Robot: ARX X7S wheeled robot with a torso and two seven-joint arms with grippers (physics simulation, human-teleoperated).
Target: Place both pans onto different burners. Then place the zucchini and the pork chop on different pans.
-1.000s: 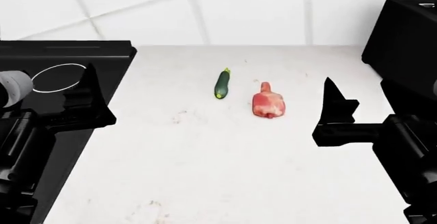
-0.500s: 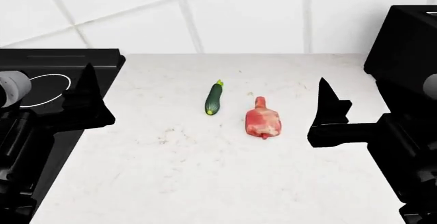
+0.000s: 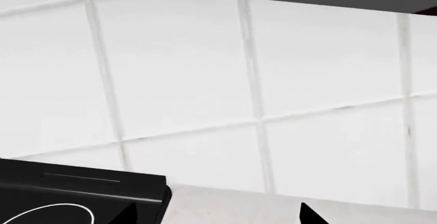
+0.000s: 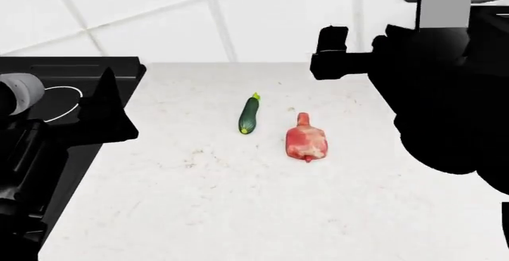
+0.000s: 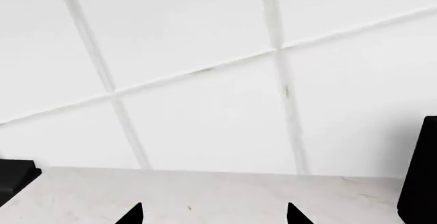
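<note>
In the head view the nearest things were the robot's own dark arms: the left gripper point(image 4: 107, 109) stood low at the edge of the bench point(image 4: 238, 201), a black pointed silhouette whose fingers overlapped, and the right gripper point(image 4: 330, 52) was raised high over the far right of the bench, a blocky black shape seen side-on, so that view alone could not tell how either stood. The wrist views filled that in: the right wrist view showed two sharp black fingertips point(image 5: 133, 215) set well apart with bare bench between them, released and holding nothing, and the left wrist view likewise showed two dark tips apart at its edge, empty. The bench was a flat, pale, lightly speckled stone-like surface. Farther in lay the pork chop point(image 4: 306, 142), a lumpy pinkish-red piece with a narrow tapered end pointing away, and just beside it to the left, not touching, the zucchini point(image 4: 250, 115), smooth, dark green and slender with a pale stem tip. The head and left wrist views caught the glossy black cooktop point(image 4: 64, 73) with a thin white burner ring point(image 4: 68, 106) partly hidden behind the left arm, and the right wrist view just the cooktop's corner. Beyond everything rose a wall of large white tiles point(image 5: 204, 116) with grey grout lines. No pan showed in any view.
</note>
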